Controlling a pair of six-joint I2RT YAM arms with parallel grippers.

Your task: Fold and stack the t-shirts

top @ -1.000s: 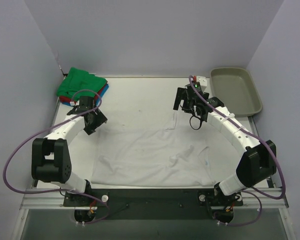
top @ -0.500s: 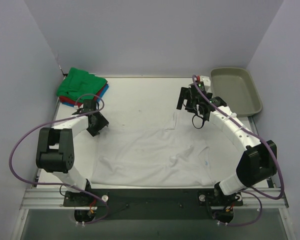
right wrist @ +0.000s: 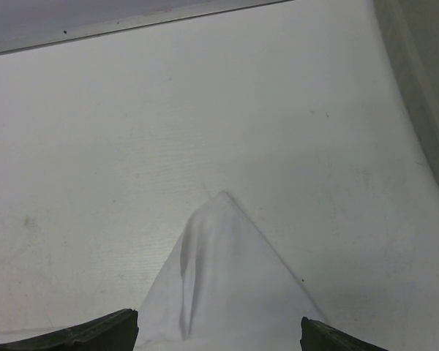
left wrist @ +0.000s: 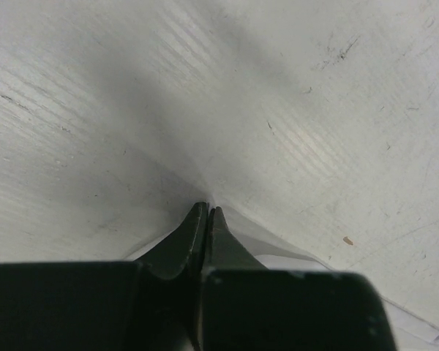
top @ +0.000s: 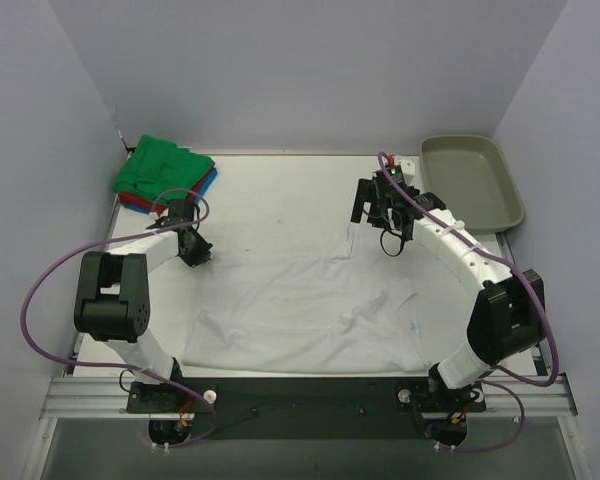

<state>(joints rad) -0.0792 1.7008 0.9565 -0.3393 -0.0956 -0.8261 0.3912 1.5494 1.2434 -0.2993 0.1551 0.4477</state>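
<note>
White cotton fills the middle of the table (top: 280, 195): the big white t-shirt (top: 310, 300) lies spread out and rumpled, its straight lower edge toward the arm bases. The left gripper (top: 193, 250) is down at the shirt's far-left corner. Its wrist view shows the fingers (left wrist: 179, 241) pressed tight together, with a fold of the white cloth caught at the tips. Across the way, the right gripper (top: 363, 212) sits over the far-right corner with its fingers spread wide. Its camera shows a pointed peak of the shirt lying between the two tips, ungrasped. In the back-left corner is the folded stack: green t-shirt (top: 165, 165) on top, red t-shirt (top: 130, 200) and blue t-shirt (top: 212, 182) peeking out beneath. The grey-beige tray (top: 470, 180) sits at the far right, apart from the cloth.
</note>
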